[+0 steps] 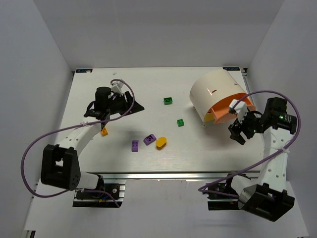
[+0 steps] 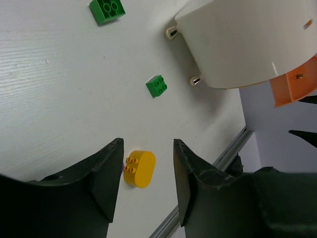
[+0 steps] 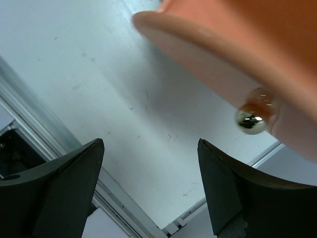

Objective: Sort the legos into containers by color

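While both hover empty, left fingers (image 2: 105,171) partly apart, right fingers (image 3: 67,181) wide beside tub (image 1: 213,90).

A purple brick (image 2: 122,166) hides behind the left fingers (image 2: 99,173); the tub (image 2: 237,44) is cropped.

Setting: a robotics laboratory test cell. Plain white panel walls (image 1: 34,74) enclose a white wood-grain tabletop (image 1: 148,89) on three sides. A silver aluminium extrusion rail (image 1: 168,176) runs along the near edge. It carries a black-and-white left robot arm (image 1: 74,139) and a matching right robot arm (image 1: 275,153), each trailing a looped purple cable (image 1: 23,163).
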Controlling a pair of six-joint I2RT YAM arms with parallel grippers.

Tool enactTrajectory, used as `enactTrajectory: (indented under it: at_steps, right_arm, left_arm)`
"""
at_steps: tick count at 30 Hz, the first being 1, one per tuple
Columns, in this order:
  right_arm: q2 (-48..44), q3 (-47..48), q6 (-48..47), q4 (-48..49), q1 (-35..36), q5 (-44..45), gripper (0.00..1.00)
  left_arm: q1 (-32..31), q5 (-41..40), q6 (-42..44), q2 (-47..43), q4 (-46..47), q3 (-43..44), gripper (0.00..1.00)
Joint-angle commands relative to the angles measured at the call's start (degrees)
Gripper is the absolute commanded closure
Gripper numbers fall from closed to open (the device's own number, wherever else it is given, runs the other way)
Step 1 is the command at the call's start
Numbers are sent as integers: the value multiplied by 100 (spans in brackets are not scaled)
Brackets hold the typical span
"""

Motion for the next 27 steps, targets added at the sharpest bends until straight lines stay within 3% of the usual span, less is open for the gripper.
enactTrajectory:
  at_steps: [1, 4, 8, 10, 11, 14, 16, 21, 27]
  right_arm:
    - [-228, -237, -942, -434, 44, -25, 19]
    - [-263, -395, -1144, -434, 53, -60, 20]
    - [-70, -405, -733, -425, 44, 10, 25]
    - [-26, -387, -330, -260, 35, 184, 35]
    - [-52, -404, 421, 46, 26, 255, 41]
    - [-279, -413, 613, 110, 0, 274, 58]
    - [-412, -387, -95, -432, 0, -49, 66]
    - [-1229, -1001, -1731, -443, 79, -587, 88]
    - [-799, -949, -2094, -452, 334, -1518, 79]
  left_arm:
    - [-292, -42, 512, 430, -1010, 573, 46]
    - [-477, -174, 715, 757, -1407, 961, 44]
    - [-741, -376, 838, 846, -1628, 1111, 33]
    - [-820, -376, 891, 846, -1706, 1128, 32]
    - [-821, -385, 961, 855, -1751, 1137, 31]
    - [-1005, -428, 1145, 890, -1997, 1155, 32]
    - [-1216, -499, 1207, 960, -2163, 1181, 34]
    - [-1514, -710, 1374, 1214, -2444, 1321, 34]
    - [-1770, -1078, 1550, 1338, -2762, 1621, 28]
